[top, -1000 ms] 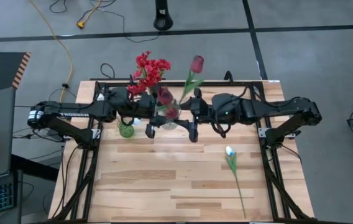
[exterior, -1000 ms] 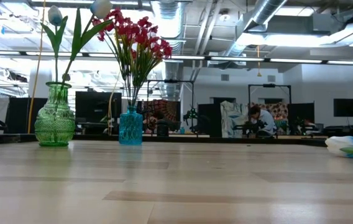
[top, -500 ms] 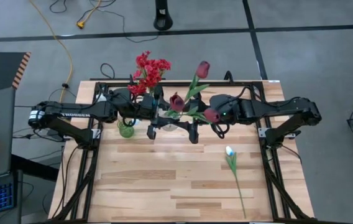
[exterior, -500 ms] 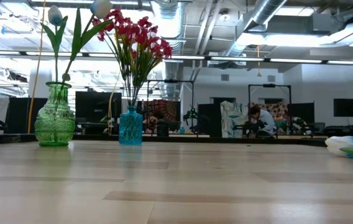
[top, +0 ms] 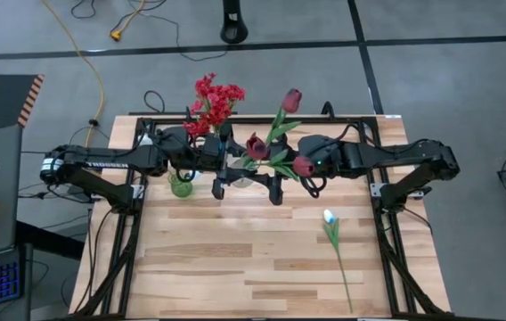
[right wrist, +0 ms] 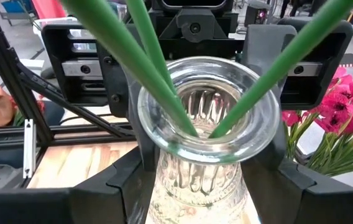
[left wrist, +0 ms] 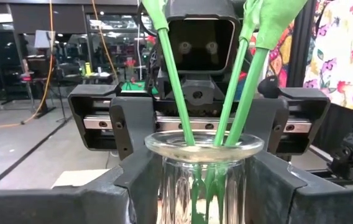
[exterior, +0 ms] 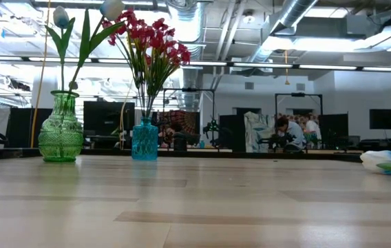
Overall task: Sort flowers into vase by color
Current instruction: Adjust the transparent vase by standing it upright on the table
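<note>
the clear vase (top: 240, 175) sits largely hidden between both arms overhead.

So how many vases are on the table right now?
2: a green vase and a blue vase side by side at the back; a clear glass vase is held in the air between both grippers. Others may be hidden.

Grey concrete floor (top: 431, 98) crossed by dark tape lines (top: 360, 45), a yellow cable (top: 93, 62) trailing over it. Beyond the table, an open workshop: exposed ceiling ducts (exterior: 278, 21), strip lights (bright), monitors (exterior: 381, 118), seated people (exterior: 295, 131).
</note>
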